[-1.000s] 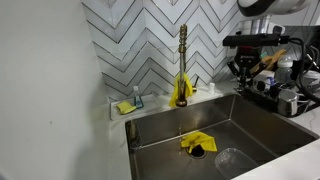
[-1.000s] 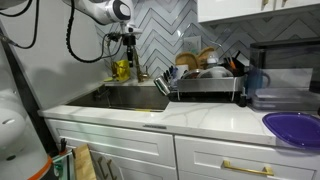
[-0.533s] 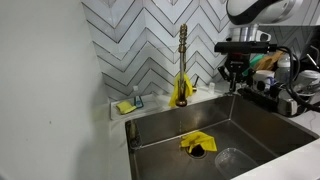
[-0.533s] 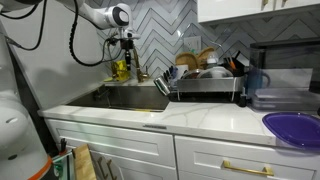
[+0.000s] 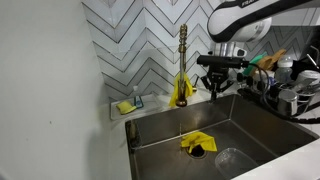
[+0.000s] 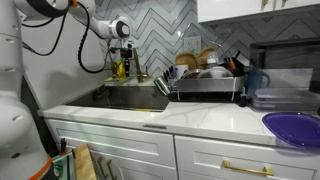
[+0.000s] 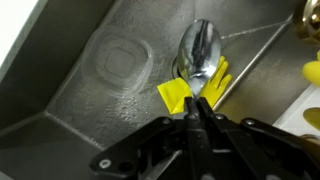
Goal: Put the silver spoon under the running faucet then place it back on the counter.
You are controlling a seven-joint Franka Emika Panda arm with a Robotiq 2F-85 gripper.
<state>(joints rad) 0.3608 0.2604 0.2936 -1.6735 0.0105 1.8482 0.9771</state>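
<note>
My gripper (image 7: 196, 112) is shut on the handle of the silver spoon (image 7: 199, 55); the spoon's bowl hangs below the jaws over the steel basin. In an exterior view the gripper (image 5: 215, 88) hangs above the back of the sink, just right of the tall brass-gold faucet (image 5: 183, 60). The faucet also shows in an exterior view (image 6: 122, 62), partly hidden by the arm. No water stream is clear to see. The pale counter (image 5: 160, 102) rims the basin.
A yellow glove (image 5: 197, 143) lies by the drain in the basin (image 5: 250, 120); it also shows in the wrist view (image 7: 178, 92). A yellow sponge sits on the back ledge. A dish rack (image 6: 205, 85) full of dishes stands beside the sink.
The arm has carried the spoon sideways toward the faucet; the gripper now hangs close beside the faucet's stem, still shut on the spoon.
</note>
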